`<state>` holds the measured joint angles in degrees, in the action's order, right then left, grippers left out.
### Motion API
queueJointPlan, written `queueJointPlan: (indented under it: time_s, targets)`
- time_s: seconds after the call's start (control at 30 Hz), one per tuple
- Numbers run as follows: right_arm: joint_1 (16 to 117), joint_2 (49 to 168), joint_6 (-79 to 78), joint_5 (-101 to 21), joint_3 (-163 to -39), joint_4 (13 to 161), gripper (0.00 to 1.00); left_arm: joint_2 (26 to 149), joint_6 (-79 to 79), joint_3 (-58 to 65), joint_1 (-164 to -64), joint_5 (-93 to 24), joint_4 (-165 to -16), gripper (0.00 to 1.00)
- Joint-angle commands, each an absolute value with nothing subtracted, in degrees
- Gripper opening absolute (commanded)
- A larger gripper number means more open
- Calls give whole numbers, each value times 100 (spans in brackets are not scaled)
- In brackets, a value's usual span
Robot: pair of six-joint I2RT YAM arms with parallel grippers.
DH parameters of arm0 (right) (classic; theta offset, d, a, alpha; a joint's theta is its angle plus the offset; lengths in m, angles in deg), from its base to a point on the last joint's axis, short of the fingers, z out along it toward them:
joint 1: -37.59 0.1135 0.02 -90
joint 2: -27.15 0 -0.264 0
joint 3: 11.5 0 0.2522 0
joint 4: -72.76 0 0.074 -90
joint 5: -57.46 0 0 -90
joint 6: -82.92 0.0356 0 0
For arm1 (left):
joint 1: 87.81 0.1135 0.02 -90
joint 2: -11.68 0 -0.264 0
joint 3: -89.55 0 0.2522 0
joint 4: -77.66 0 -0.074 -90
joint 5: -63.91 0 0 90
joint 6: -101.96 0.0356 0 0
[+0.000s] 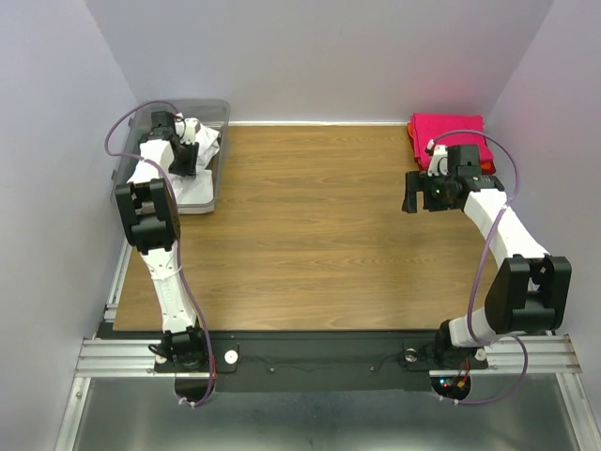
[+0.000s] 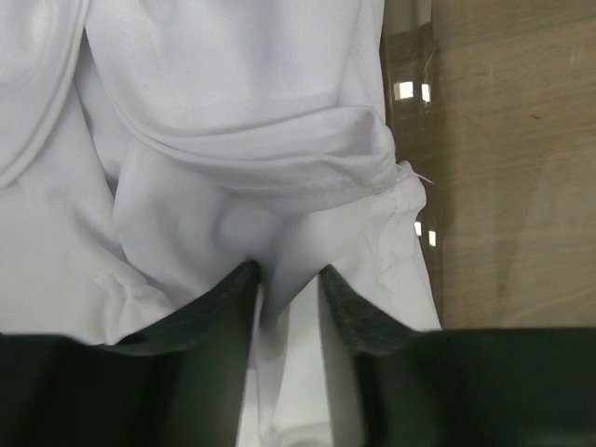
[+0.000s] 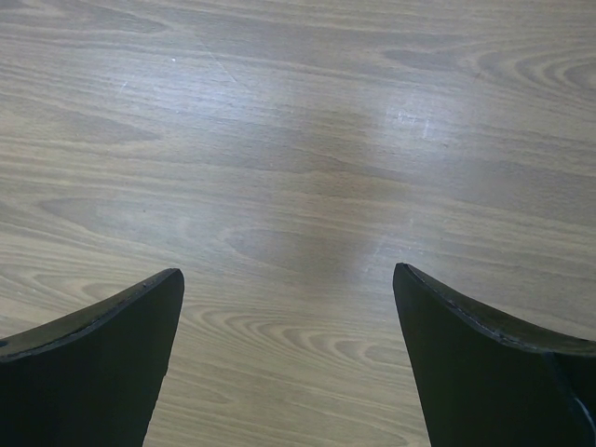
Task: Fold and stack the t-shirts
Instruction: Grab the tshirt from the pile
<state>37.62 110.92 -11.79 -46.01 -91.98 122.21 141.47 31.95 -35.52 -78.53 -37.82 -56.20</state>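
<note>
The white t-shirt (image 2: 233,140) lies crumpled in the clear grey bin (image 1: 214,107) at the far left corner of the table (image 1: 310,244), its folds and a hemmed edge bunched up against the bin's wall. The left gripper (image 2: 287,279) is down in that bin, its two dark fingers (image 2: 223,298) drawn nearly together with a ridge of the white cloth pinched between them. The left arm rises from its base at the near edge, bends at the elbow beside the bin and reaches forward over the bin's rim, wrist tipped down into the cloth. At the far right corner a magenta t-shirt (image 1: 448,130) sits folded flat on top of something orange-red. The right arm leans away from its base with the forearm stretched toward that corner, and the right gripper (image 3: 289,279) points down at bare wood just beside the magenta shirt, its fingers spread wide with nothing between them.
</note>
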Motion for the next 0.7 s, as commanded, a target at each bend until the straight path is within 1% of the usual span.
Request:
queueJointPlan:
  time_s: [0.0, 0.03, 0.07, 0.1, 0.3, 0.5, 0.67]
  targets:
    - [3741, 11056, -1226, -4520, -9549, 12238, 100, 14088, 3226, -3715, -7797, -3725, -5650, 36]
    - [3750, 11065, -1218, -4511, -9566, 12239, 100, 14061, 3209, -3767, -7779, -3716, -5641, 25]
    - [3741, 11065, -1226, -4511, -9575, 12247, 100, 14061, 3183, -3803, -7779, -3708, -5633, 17]
    - [3741, 11048, -1218, -4520, -9593, 12256, 100, 14009, 3095, -3899, -7753, -3629, -5607, 0]
    - [3750, 10977, -1200, -4537, -9619, 12291, 100, 13560, 3015, -4365, -7691, -3865, -5282, 0]
    - [3750, 10863, -1191, -4555, -9611, 12291, 100, 12884, 2884, -5576, -7691, -4471, -4842, 0]
    - [3750, 10801, -1183, -4537, -9637, 12300, 100, 12436, 2840, -6097, -7700, -4885, -4762, 0]
